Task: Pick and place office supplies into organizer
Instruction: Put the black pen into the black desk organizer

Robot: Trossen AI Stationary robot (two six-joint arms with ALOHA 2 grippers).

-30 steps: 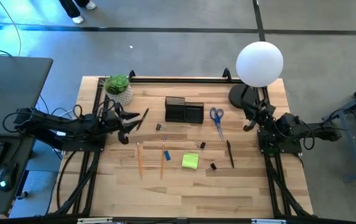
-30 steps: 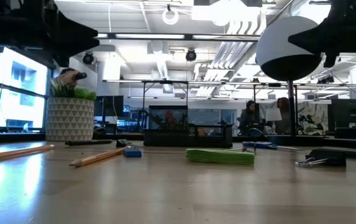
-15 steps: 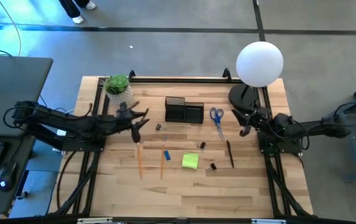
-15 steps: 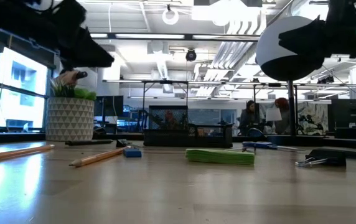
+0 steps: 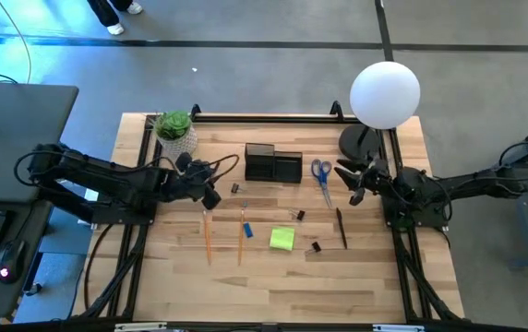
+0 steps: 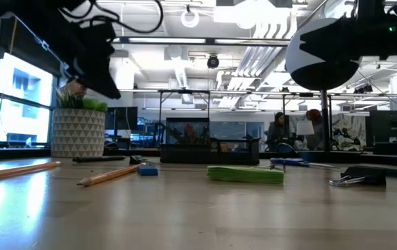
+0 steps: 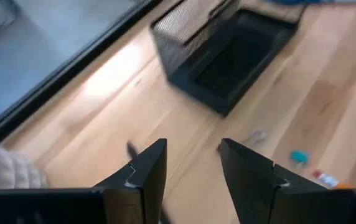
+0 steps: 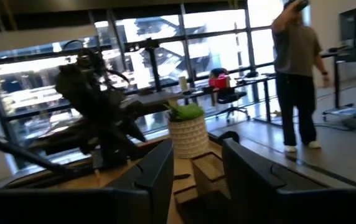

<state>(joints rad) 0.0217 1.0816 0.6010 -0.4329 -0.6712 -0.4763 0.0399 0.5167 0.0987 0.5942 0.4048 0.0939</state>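
— So, where are the two arms?

— Left gripper (image 5: 216,177) hangs above the table (image 5: 375,286) just left of the organizer (image 5: 272,164), fingers (image 7: 145,177) spread with nothing between them. Right gripper (image 5: 351,181) hovers right of the scissors (image 5: 321,175), near the lamp base (image 5: 354,142), also parted and empty.

— And the supplies?

— All on the wood, none in the organizer. Scissors lie just right of it. A small clip (image 5: 235,188) sits near its left front corner. Closer in, a pencil (image 5: 207,236) lies left of an orange pencil with a blue piece (image 5: 244,231), then the sticky pad (image 5: 282,239). One binder clip (image 5: 298,215) sits beyond the pad, another (image 5: 315,247) to its right. A dark pen (image 5: 342,227) lies farther right.

— Anything else?

— A plant (image 5: 176,132) at the far left corner; a person (image 8: 296,68) stands in the room beyond.
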